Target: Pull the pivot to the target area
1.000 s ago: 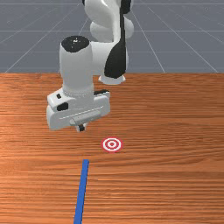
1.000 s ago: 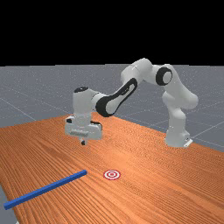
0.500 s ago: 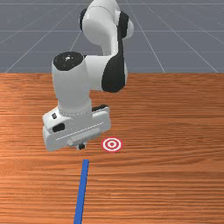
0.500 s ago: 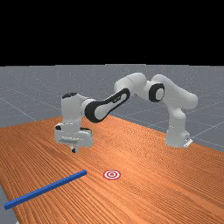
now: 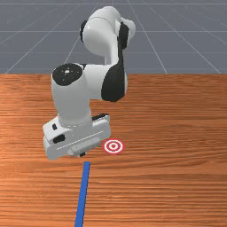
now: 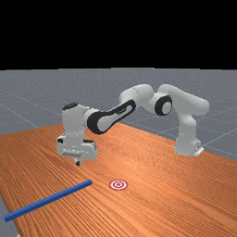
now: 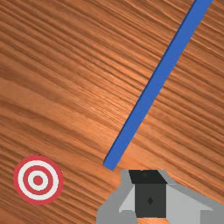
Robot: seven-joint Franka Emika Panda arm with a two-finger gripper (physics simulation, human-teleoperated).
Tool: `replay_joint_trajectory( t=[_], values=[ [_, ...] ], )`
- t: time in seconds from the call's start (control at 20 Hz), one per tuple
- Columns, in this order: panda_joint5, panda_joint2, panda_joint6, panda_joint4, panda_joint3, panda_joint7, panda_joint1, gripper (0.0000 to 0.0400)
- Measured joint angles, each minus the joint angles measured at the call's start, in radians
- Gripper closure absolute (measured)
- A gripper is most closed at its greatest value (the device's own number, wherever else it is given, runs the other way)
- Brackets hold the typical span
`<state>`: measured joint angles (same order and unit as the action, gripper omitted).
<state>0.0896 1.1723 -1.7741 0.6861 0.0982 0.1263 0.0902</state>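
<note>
My gripper [image 6: 77, 162], its two fingertips together with nothing between them, hangs above the table in the far view, up and slightly left of the stick's near-arm end. In the wrist view the gripper [image 7: 149, 177] stands beside that same end, not touching it. The long blue stick [image 5: 84, 190] lies on the wood, running from near the hand toward the front view's bottom edge; the far view shows the stick [image 6: 48, 199] at full length. The red-and-white ringed target [image 5: 113, 146] is flat on the table, to the front view's right of my hand.
The wooden table [image 5: 177, 177] extends on all sides of the target. Its edge runs close by the stick's far end at the far view's left. The arm's base [image 6: 187, 147] stands at the far view's right.
My hand has moved toward the front camera and lower, shifting left in the far view; over the last half second it mostly sank. The stick and target have stayed in place.
</note>
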Motion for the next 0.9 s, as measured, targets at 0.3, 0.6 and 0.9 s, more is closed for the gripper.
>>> replay_joint_trajectory(
  t=[0.3, 0.6, 0.9],
  values=[
    [-0.006, 0.024, -0.037, 0.011, 0.004, 0.002, -0.005, 0.04],
    [-0.006, 0.06, -0.037, -0.02, 0.003, 0.001, -0.003, 0.04],
    [-0.006, 0.06, -0.037, -0.02, 0.003, 0.001, -0.003, 0.04]
  ],
)
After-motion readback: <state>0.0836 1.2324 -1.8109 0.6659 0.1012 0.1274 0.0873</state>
